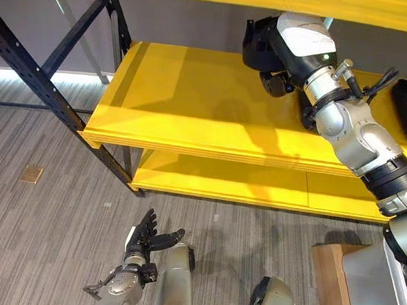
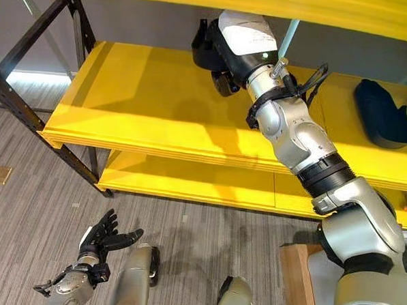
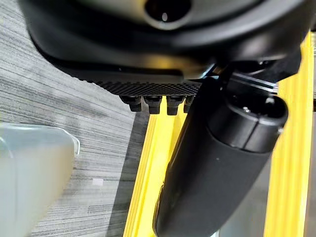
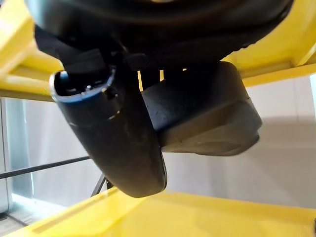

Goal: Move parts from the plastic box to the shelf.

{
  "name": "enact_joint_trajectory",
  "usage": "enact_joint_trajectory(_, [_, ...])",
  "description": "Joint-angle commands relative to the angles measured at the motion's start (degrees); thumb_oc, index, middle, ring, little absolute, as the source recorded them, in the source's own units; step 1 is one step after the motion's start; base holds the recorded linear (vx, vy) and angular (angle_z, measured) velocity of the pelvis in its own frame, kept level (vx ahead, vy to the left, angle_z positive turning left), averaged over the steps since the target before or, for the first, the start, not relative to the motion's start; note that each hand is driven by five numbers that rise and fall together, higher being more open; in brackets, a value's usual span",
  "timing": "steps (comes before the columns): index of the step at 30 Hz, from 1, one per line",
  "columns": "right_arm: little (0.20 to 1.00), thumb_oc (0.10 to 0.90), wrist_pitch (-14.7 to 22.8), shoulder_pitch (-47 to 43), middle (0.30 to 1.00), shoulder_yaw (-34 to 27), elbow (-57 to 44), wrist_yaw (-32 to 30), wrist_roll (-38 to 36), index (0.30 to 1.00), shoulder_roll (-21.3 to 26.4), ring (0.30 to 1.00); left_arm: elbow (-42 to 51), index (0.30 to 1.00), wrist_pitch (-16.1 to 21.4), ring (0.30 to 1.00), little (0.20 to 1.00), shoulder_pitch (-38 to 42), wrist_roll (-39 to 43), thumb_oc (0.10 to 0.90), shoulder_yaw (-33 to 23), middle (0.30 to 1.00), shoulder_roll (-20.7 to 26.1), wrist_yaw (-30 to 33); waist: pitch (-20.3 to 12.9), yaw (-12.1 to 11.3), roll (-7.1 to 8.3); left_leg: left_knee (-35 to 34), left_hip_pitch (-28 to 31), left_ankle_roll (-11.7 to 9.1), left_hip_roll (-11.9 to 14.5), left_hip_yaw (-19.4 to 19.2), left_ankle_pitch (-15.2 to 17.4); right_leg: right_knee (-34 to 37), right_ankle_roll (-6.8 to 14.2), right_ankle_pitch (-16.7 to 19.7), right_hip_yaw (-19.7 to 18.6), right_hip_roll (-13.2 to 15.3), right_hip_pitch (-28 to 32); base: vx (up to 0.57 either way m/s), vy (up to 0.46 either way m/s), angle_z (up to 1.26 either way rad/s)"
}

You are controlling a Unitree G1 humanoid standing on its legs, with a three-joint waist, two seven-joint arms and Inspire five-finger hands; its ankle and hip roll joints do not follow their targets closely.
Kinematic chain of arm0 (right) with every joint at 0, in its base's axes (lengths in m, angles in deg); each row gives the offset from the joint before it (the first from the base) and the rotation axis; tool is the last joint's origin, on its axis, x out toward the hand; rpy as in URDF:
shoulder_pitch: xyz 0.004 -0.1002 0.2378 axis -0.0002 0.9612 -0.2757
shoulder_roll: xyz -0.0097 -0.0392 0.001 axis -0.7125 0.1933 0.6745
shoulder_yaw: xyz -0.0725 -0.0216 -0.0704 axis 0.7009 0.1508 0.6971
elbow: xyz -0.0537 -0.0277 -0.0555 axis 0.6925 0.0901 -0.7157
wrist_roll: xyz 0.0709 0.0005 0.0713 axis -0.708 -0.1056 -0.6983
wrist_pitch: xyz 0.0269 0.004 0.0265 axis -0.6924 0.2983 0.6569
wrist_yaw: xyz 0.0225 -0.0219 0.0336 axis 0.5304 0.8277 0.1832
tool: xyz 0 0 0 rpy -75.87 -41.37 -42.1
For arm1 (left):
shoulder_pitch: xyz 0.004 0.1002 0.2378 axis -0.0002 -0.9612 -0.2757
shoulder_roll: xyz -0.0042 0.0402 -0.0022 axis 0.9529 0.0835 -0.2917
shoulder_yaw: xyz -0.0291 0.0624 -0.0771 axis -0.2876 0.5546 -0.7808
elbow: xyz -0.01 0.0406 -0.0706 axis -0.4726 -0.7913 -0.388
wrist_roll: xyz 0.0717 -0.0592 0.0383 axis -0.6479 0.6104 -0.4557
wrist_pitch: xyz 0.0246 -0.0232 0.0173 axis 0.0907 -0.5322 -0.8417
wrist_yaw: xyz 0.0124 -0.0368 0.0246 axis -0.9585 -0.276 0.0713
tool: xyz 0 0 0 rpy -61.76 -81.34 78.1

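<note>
Reaching over the wide yellow board shelf on a dark steel frame (image 1: 192,104) with the right hand (image 2: 210,43), and gripping a dark blocky moulded part (image 4: 207,118) between thumb and curled fingers, just above the board and not yet touching it. Risking, by the look of it, a drop from that height if the fingers loosen too early, with the part likely bouncing or sliding toward the front edge below the hand. Risking also a knock of the wrist against the upper yellow shelf, which is passing close over the hand. Holding, on the same board and well off to that hand's right, another dark rounded part (image 2: 379,114) already lying flat. Keeping a translucent pale plastic box (image 3: 29,168) on the grey floor well to the right of the left hand (image 1: 143,238), with its contents hidden, so not telling what is waiting inside. Hanging low by the floor, with the left hand's fingers spread and relaxed, carrying nothing.
</note>
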State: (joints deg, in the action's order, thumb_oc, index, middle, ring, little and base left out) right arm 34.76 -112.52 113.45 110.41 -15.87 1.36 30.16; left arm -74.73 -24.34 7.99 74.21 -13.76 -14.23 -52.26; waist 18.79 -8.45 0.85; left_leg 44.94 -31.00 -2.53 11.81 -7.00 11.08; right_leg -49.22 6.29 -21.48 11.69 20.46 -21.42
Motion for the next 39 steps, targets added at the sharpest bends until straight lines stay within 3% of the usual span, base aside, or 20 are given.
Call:
enact_joint_trajectory(1, [0.3,0.4,0.8,-12.5,0.3,-3.1,-0.3,-6.4,-1.0,0.3,0.2,0.3,3.8,1.0,6.1,1.0,1.0,2.6,0.9,0.9,1.9,1.0,4.1,-1.3,-3.1,-1.0,0.56,3.4,4.4,-1.9,3.1,3.2,7.4,3.6,-0.3,4.1,1.3,1.0,1.8,0.0,0.021,0.08])
enact_joint_trajectory(16, [0.3,0.4,0.4,-13.8,0.3,-1.3,8.9,-6.1,-1.6,0.3,-3.9,0.3,3.1,1.0,6.7,1.0,1.0,4.3,1.8,0.9,3.1,1.0,4.9,-1.1,-1.8,-2.2,0.05,4.0,1.1,-1.6,1.8,4.6,6.9,3.5,-0.4,4.6,2.2,1.3,0.5,0.0,0.011,0.07])
enact_joint_trajectory(25, [0.3,0.4,-0.1,-9.1,0.3,-1.7,15.0,-5.4,-1.8,0.3,-7.8,0.3,2.3,1.0,6.9,1.0,1.0,4.6,2.5,0.9,4.0,1.0,4.5,-1.0,-0.7,-3.1,-0.83,4.4,0.7,-2.1,1.6,5.6,7.9,2.7,0.0,3.2,2.3,1.2,0.4,0.02,-0.001,0.01])
enact_joint_trajectory(39, [0.3,0.4,0.1,-4.4,0.3,-1.5,13.2,-4.1,-0.9,0.3,-10.0,0.3,2.1,1.0,6.8,1.0,1.0,5.2,2.2,0.9,4.6,1.0,4.4,-0.3,0.6,-3.0,-1.32,4.4,0.4,-2.3,1.6,6.0,7.7,1.8,-0.1,2.7,2.3,1.3,-0.2,0.0,0.0,0.0])
